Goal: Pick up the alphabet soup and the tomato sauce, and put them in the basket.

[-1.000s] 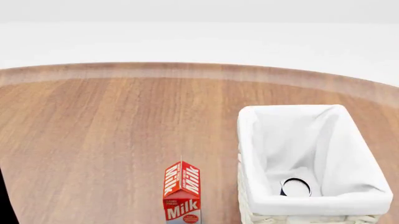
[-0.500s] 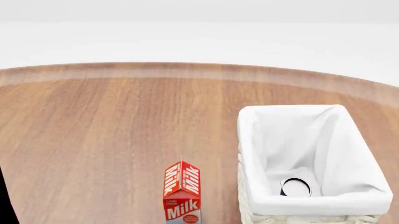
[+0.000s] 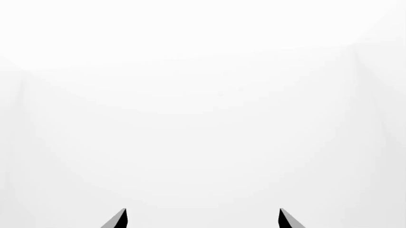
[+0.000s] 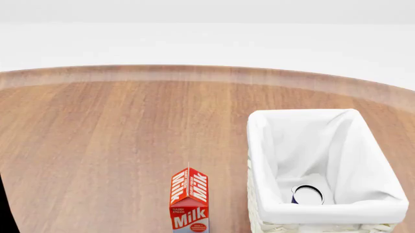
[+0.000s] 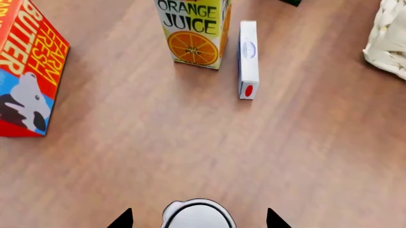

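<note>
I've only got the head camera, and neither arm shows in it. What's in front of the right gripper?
Observer: The right gripper is open, with a silver-topped can between its fingertips. The can's label is hidden.
Operator: Anything else near it?
Observer: An orange juice carton stands on the wood beyond it, and a small white box lies flat beside that carton.
Operator: And the left gripper?
Observer: The left gripper is open too, facing only blank white.
</note>
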